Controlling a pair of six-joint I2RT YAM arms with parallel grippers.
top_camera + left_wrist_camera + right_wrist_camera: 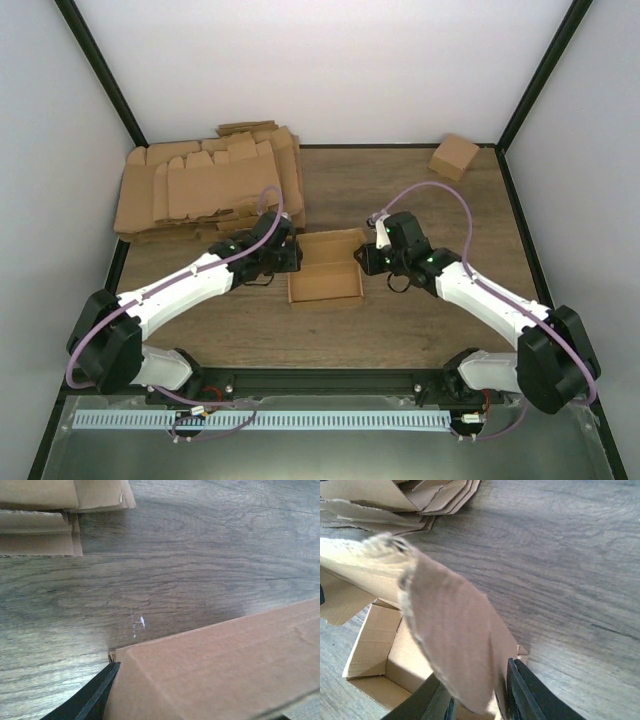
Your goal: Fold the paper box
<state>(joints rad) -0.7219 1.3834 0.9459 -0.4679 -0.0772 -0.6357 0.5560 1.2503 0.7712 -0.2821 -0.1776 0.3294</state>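
Location: the plain brown cardboard paper box (325,268), an oblong open tray, sits mid-table on the dark wood-grain table (420,200), between both arms.
Left gripper (291,261): at the box's left wall. One black finger lies against the cardboard and the other is hidden, so grip cannot be told.
Right gripper (477,700): jaws clamped on the raised right-end flap, one finger on each side.
Reason for hold: probably the left side steadies the carton while the right flap is turned inward.
Box condition: walls raised, interior open, the held flap bowed, its edge rough.

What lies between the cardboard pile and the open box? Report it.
A bare stretch of wooden table separates the cardboard pile from the box, shown in the left wrist view.
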